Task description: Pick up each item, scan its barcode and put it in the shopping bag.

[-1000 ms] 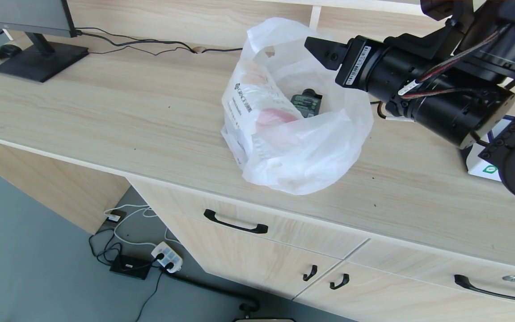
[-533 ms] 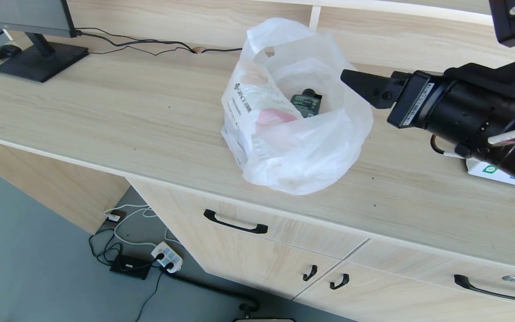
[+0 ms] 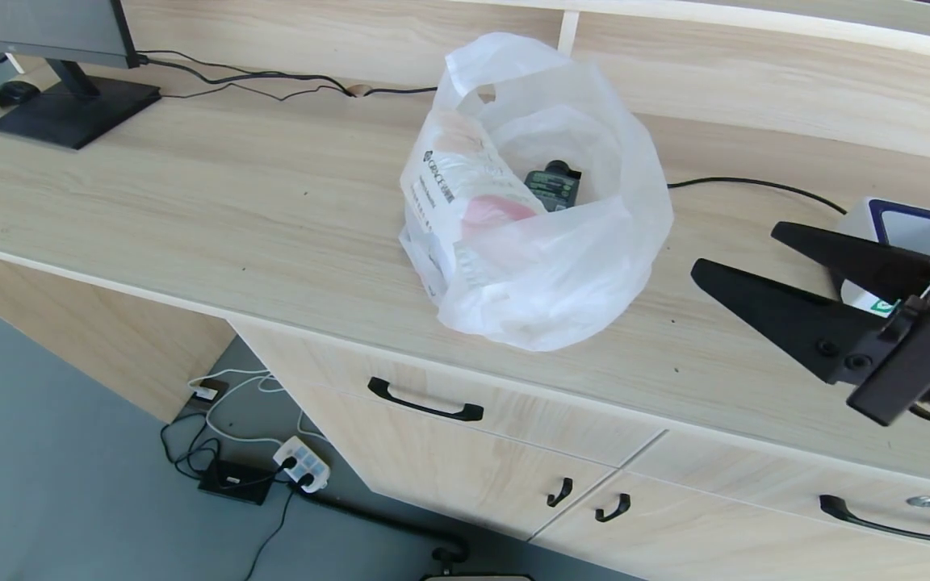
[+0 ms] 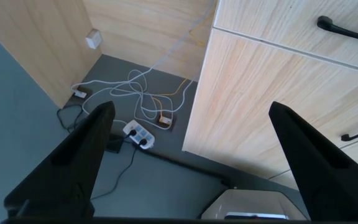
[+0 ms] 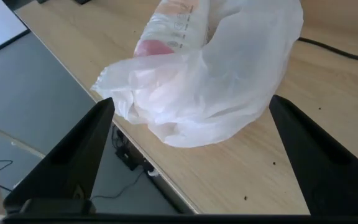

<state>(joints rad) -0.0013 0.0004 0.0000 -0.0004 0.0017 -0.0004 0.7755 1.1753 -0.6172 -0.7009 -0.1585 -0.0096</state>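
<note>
Left gripper: fingers apart, empty, hanging low beside the drawers over floor cables, well apart from the counter top. One bag mid-counter, upright, mouth up, at least two items inside: dark pack, pink pack. Right gripper near the bag's right side, fingers apart, empty, pointing left at it; right arm is the nearer one. One scanner behind that gripper, farthest right.
</note>
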